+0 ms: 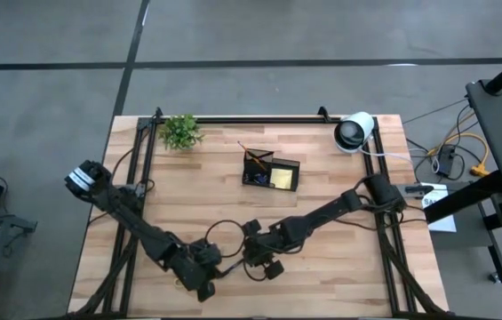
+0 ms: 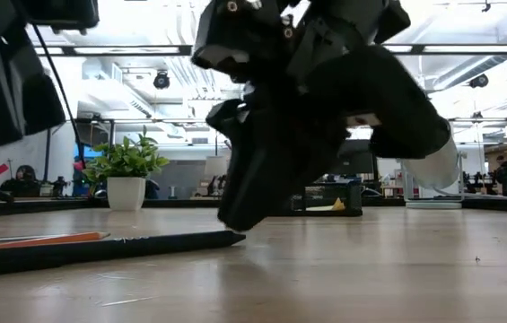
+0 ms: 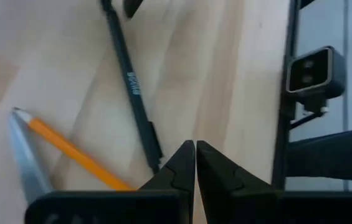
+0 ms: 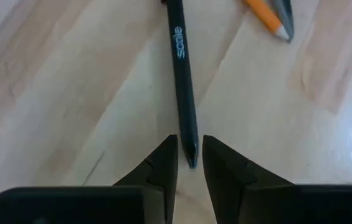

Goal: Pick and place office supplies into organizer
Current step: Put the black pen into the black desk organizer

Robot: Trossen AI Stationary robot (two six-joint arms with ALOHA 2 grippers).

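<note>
Right gripper (image 4: 190,163) is down at the table near the front edge, well in front of the organizer (image 1: 271,170), fingers slightly spread with the tip of the dark pen (image 4: 182,74) between them, not clamped yet as far as I can tell. Left gripper (image 3: 195,163) sits just beside it, fingers pressed together, holding nothing. Orange pencil (image 3: 70,149) lies next to the pen, with a grey pen-like thing alongside that I can't identify. Progress: organizer already holds the yellow sticky pad (image 1: 281,179), a pencil standing up and some blue bits; pen and pencil are left on the table, scissors not visible. Surface is a light wood table (image 1: 206,196) with a black frame; green plant (image 1: 180,132) and white desk lamp sit behind the organizer. Room is an open office with bright ceiling lights.
</note>
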